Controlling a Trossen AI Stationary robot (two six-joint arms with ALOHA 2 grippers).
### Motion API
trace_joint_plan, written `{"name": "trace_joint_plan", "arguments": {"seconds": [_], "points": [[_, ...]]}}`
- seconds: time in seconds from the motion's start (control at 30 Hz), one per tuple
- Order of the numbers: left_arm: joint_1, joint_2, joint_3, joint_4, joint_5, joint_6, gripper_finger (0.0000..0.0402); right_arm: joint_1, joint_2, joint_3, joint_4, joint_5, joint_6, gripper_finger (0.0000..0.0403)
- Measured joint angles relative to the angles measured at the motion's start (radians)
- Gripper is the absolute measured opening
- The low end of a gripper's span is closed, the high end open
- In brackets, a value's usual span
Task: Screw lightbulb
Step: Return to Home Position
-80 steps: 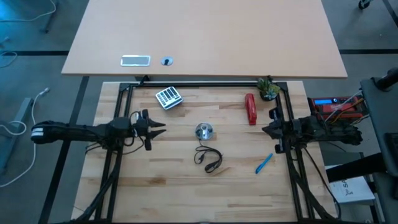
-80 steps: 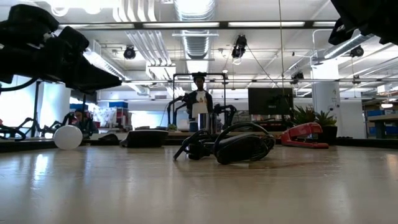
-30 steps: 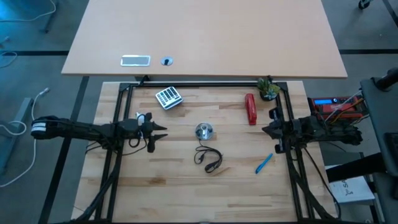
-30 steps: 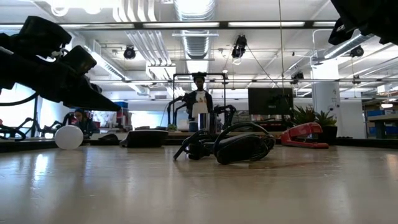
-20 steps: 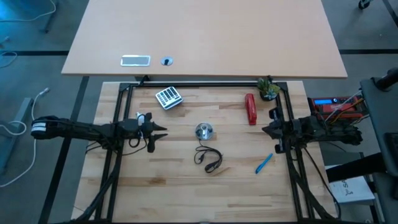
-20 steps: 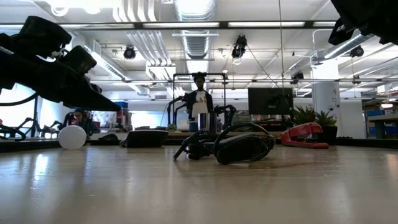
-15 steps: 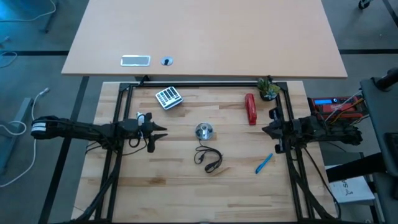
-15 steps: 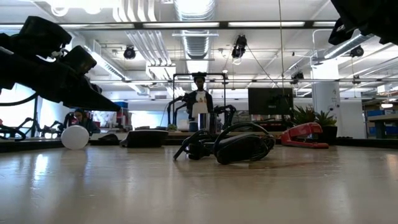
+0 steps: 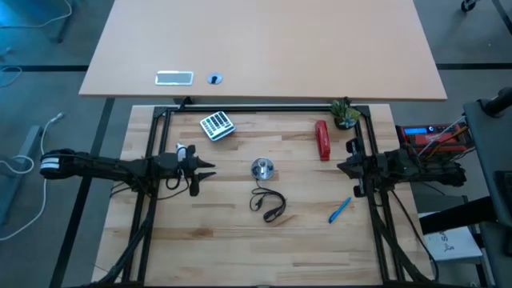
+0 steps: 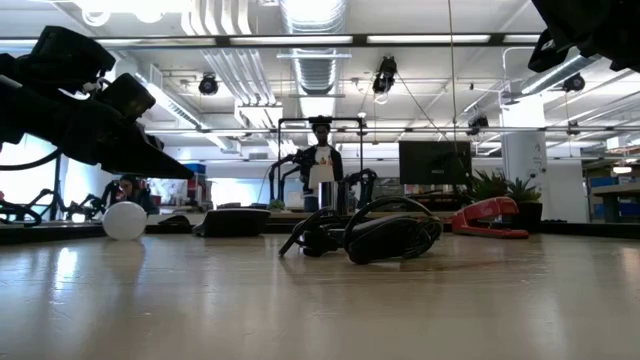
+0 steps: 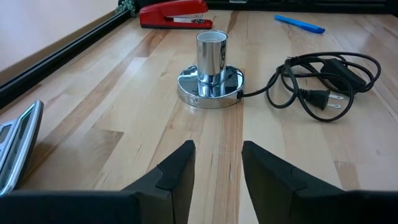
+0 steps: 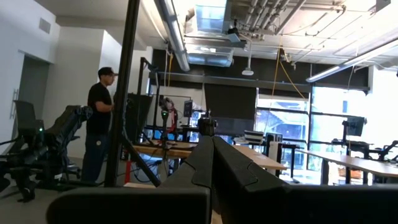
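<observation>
Even overhead light is flooding the counter (image 9: pixel 240 240), casting only faint shadows. Ceiling strip lights (image 10: pixel 400 40) are glaring in the low view, leaving the left pincer (image 10: pixel 178 170) silhouetted. The chrome socket (image 11: pixel 211 56) is throwing bright reflections. Windows (image 12: pixel 323 118) are shining behind.

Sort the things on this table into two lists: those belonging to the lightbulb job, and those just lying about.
Job: lightbulb, silver socket with black cord, open left pincer facing the socket.
Lying about: red stapler, blue pen, calculator, small plant; right pincer shut, idle at the right edge.
</observation>
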Motion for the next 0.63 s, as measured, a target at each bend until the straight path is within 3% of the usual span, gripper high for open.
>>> {"name": "trace_joint_plan", "arguments": {"seconds": [0.63], "points": [[0.000,0.000,0.000,0.000,0.000,0.000,0.0155,0.000,0.000,0.000,0.000,0.000,0.000,0.0000]]}}
